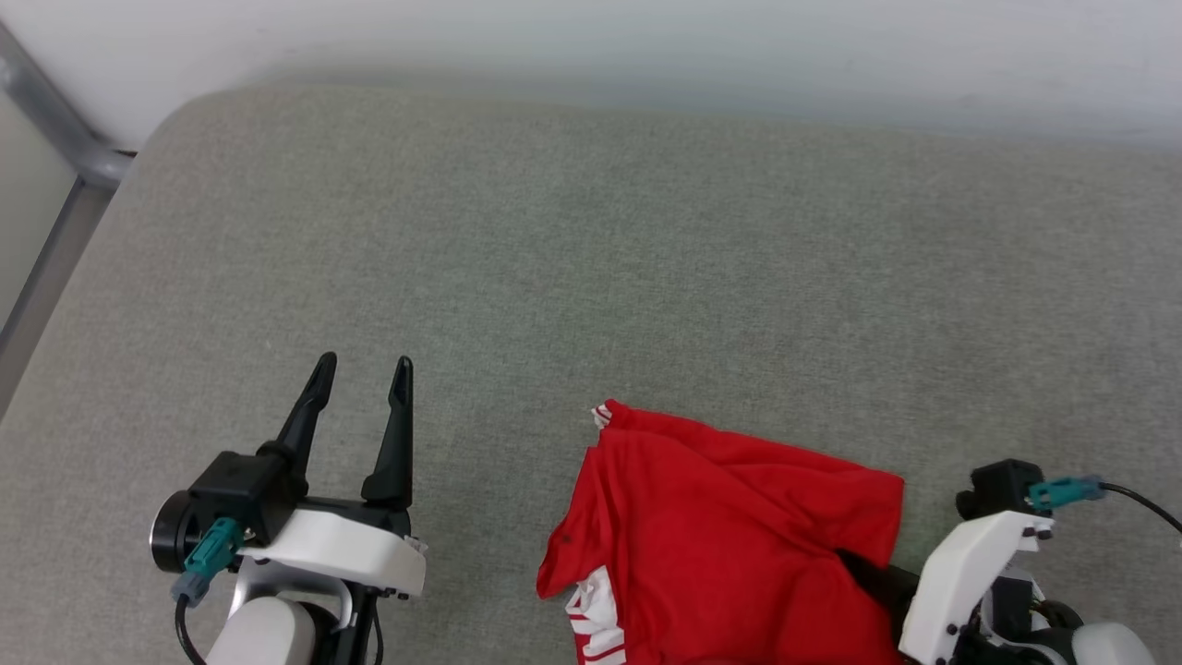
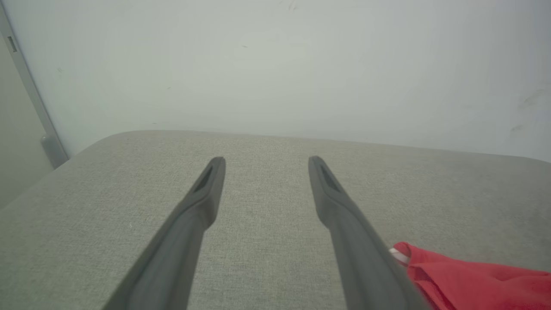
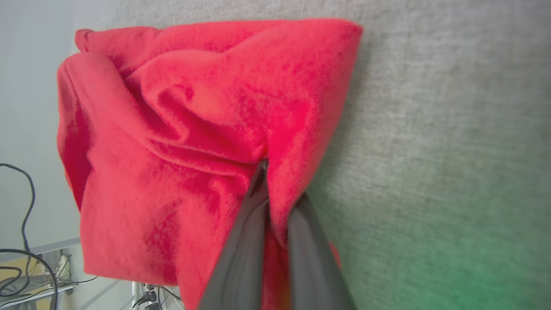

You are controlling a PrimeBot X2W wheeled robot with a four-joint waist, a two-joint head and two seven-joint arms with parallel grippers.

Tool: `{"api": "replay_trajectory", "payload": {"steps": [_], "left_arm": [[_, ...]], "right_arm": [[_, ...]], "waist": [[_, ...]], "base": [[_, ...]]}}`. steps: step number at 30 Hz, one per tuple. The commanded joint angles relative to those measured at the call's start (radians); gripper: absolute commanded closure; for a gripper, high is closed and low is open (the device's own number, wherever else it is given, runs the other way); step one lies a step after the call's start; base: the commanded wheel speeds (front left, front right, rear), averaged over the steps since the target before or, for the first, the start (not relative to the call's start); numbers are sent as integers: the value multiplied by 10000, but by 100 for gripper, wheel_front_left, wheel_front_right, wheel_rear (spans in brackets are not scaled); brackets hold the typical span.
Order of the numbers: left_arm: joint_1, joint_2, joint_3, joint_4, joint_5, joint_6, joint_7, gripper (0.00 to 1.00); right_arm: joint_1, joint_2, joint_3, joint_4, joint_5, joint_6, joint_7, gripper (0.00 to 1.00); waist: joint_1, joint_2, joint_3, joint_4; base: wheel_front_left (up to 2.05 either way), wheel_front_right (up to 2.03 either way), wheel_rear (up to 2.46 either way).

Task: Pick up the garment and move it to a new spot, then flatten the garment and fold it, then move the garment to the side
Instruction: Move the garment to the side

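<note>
The garment (image 1: 729, 536) is a red shirt with a white striped sleeve, bunched at the bottom middle of the grey padded surface in the head view. My right gripper (image 3: 275, 181) is shut on a fold of the garment (image 3: 181, 142) near its right edge, red cloth pinched between the dark fingers (image 3: 241, 254). In the head view that gripper's fingertips are buried under the cloth and its white wrist (image 1: 970, 563) shows at the lower right. My left gripper (image 1: 360, 379) stands open over bare fabric, left of the garment. A red edge of the garment (image 2: 473, 280) lies beside the left gripper (image 2: 267, 165).
The grey padded surface (image 1: 591, 259) stretches wide behind and to the left, ending at a pale wall (image 1: 646, 46). A metal frame (image 1: 55, 157) runs along the far left corner. Cables (image 3: 17, 241) and a shelf lie beyond the surface's near edge.
</note>
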Motion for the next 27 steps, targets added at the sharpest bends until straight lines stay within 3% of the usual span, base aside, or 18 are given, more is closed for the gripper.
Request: {"api": "replay_trajectory", "payload": {"steps": [1, 6, 14, 15, 18, 27], "left_arm": [[130, 32, 37, 41, 61, -4, -21, 0], [415, 107, 139, 0, 214, 64, -21, 0], [810, 113, 159, -329, 91, 112, 11, 0], [765, 132, 147, -473, 83, 128, 51, 0], [500, 134, 42, -642, 62, 24, 135, 0], [-769, 458, -238, -1258, 351, -309, 487, 0]], "right_arm": [[-10, -72, 178, 103, -247, -25, -56, 100], [-193, -537, 538, -231, -1616, -24, -675, 100], [-246, -1161, 353, -706, -2804, -21, -594, 100], [-539, -1347, 107, -804, -3017, -21, -485, 100], [-915, -1444, -285, -737, -3352, -21, -596, 100], [-3019, -1992, -1999, 341, -4697, -19, -1265, 100]], "waist": [[0, -1, -254, -217], [0, -1, -797, -964], [0, -1, -1055, -2631], [0, -1, -847, -3279], [0, -1, -424, -3795], [0, -1, 1346, -4400]], "base": [[0, 0, 0], [0, 0, 0], [0, 0, 0], [0, 0, 0], [0, 0, 0], [0, 0, 0]]}}
